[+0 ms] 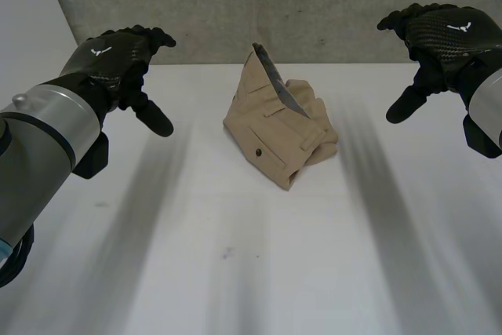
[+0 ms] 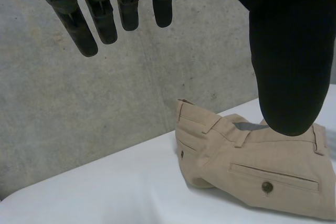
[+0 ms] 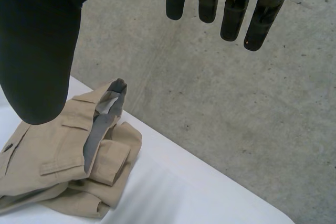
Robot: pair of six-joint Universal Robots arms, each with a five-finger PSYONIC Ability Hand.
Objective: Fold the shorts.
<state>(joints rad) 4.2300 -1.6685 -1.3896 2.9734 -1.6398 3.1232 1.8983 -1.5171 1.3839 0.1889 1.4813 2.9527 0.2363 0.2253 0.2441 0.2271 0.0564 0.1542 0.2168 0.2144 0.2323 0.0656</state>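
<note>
The tan shorts (image 1: 278, 127) lie in a rumpled, partly folded bundle toward the far middle of the white desk (image 1: 235, 256), close to the grey concrete wall (image 1: 314, 5). The waistband stands up at the far end, showing its grey lining (image 1: 278, 84), and a buttoned back pocket (image 1: 259, 151) faces the near side.

The left hand (image 1: 110, 60) hangs in the air off to the left of the shorts, well apart from them. In its wrist view its fingers (image 2: 79, 24) are straight and spread, with the thumb held away, and they hold nothing; the shorts (image 2: 252, 166) lie on the desk below and beyond it.

The right hand (image 1: 443, 33) hangs off to the right in the same way. Its fingers (image 3: 233, 19) are loose and apart and grip nothing, and the shorts (image 3: 58, 156) lie below its thumb on the desk.
</note>
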